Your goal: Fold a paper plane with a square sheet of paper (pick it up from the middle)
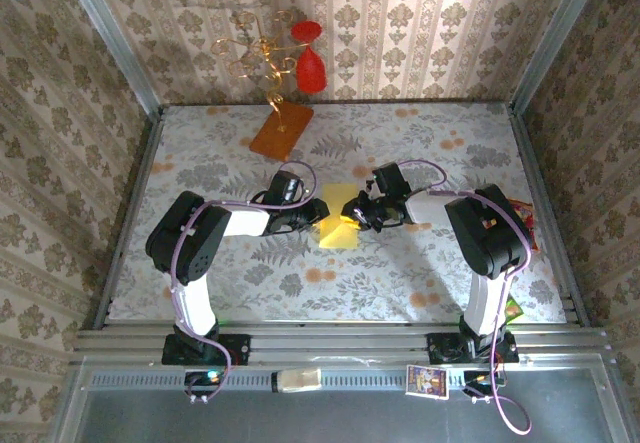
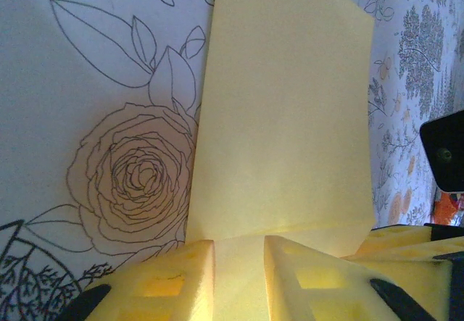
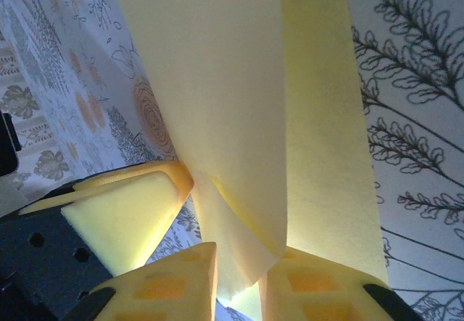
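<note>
The square sheet of paper (image 1: 340, 229) lies mid-table (image 1: 400, 283), directly between the two claws, which meet over it from the left and the right. Left gripper (image 1: 313, 215) sits at the sheet's left edge. In the left wrist view its yellow foam pads (image 2: 174, 281) stand narrowly apart with a strip of the sheet (image 2: 283, 118) running into the gap, and the rest spreads flat across the flowered cloth beyond a crease line just ahead of the pads. Nothing is seen clamped there. Right gripper (image 1: 353, 212) sits at the sheet's far right part. In the right wrist view a folded flap of the paper (image 3: 217, 103) rises off the table and its lower corner drops into the slim gap between the pads (image 3: 319, 288) — the flap touches the right-hand pad, but whether it is pinched cannot be told. A foam pad of the left gripper (image 3: 123, 216) stands just beside that fold. An orange-brown slab (image 1: 281, 129) rests well apart, at the far side of the table.
</note>
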`<action>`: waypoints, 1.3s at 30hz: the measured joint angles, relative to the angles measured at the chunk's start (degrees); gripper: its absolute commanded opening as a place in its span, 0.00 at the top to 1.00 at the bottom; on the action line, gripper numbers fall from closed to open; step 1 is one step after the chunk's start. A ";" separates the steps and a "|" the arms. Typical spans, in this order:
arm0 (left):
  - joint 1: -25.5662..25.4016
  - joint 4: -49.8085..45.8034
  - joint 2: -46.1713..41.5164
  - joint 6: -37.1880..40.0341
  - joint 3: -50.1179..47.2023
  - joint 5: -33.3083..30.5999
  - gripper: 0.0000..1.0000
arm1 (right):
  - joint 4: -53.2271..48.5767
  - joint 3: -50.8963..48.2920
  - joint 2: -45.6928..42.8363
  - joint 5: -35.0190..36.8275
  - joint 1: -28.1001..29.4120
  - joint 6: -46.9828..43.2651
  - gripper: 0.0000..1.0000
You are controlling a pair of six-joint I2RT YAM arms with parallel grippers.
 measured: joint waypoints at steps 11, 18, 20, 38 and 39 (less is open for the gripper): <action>0.00 -0.24 0.00 0.00 0.13 -0.02 0.75 | 3.61 -0.31 0.63 -1.05 1.20 -0.04 0.81; -0.04 -0.26 -0.28 -0.02 0.22 0.02 0.68 | 4.09 -0.31 1.62 -1.20 1.29 -0.50 0.89; -0.07 -0.44 -0.61 -0.09 0.22 0.00 0.65 | 4.17 -0.31 1.62 -1.18 1.29 -0.79 0.90; 6.03 -6.08 -22.38 4.02 -2.99 2.91 0.06 | 10.10 -1.75 -11.15 -6.14 -2.69 -8.50 0.91; 6.03 -5.70 -22.82 3.98 -3.30 3.72 0.05 | 10.64 -1.66 -11.54 -6.95 -2.69 -8.48 0.91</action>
